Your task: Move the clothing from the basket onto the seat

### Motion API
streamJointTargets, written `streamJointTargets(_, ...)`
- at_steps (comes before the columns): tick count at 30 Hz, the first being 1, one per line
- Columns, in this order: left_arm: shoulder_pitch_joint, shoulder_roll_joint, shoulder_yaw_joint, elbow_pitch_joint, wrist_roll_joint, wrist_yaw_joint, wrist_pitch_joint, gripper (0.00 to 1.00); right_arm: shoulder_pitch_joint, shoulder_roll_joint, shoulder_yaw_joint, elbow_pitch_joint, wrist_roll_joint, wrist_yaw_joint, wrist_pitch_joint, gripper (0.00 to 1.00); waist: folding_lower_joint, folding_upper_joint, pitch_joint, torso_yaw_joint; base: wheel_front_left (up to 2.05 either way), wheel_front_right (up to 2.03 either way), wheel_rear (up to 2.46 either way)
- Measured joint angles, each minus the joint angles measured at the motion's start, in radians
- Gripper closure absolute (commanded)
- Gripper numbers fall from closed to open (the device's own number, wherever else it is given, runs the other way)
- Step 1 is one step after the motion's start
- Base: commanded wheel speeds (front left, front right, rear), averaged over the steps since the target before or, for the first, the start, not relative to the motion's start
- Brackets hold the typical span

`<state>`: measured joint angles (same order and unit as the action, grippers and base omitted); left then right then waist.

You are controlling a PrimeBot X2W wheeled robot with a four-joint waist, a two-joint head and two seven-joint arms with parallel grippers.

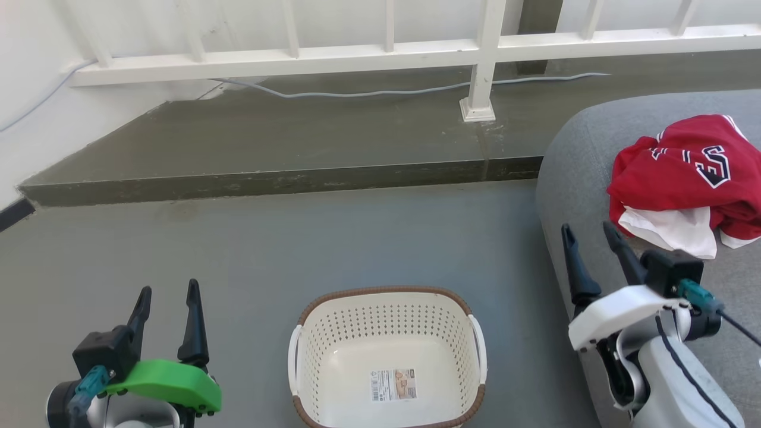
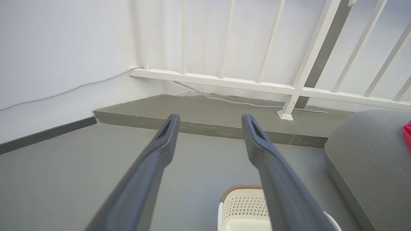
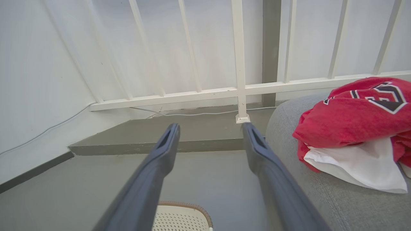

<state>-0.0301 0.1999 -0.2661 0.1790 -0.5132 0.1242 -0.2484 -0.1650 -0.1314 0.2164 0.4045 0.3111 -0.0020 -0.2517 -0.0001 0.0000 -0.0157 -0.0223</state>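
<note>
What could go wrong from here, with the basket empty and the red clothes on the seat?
The open right gripper hangs close to the clothing; swinging that way could snag its white flap. The heap lies loose on the seat, so a nudge might drag it off. The basket stands ahead; rolling forward may knock it.

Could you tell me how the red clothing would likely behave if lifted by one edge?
The clothing lies crumpled in soft folds on the seat, so it would probably hang limp and unfold. It looks thin, so likely light.
</note>
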Motion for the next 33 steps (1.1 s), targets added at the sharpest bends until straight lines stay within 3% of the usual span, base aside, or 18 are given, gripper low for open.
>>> streamJointTargets(11,0.07,-0.003,0.044,-0.05,0.038,0.0,0.0,0.0,0.103,0.003,-0.007,-0.096,0.007,-0.044,0.001,0.0,0.0,0.0,-0.007,0.0,0.0,0.0,0.0)
streamJointTargets(33,0.123,-0.024,0.069,-0.13,0.086,0.0,0.0,0.0,0.201,0.002,-0.012,-0.267,0.007,-0.079,0.037,0.0,0.0,0.0,-0.001,-0.006,0.0,0.0,0.0)
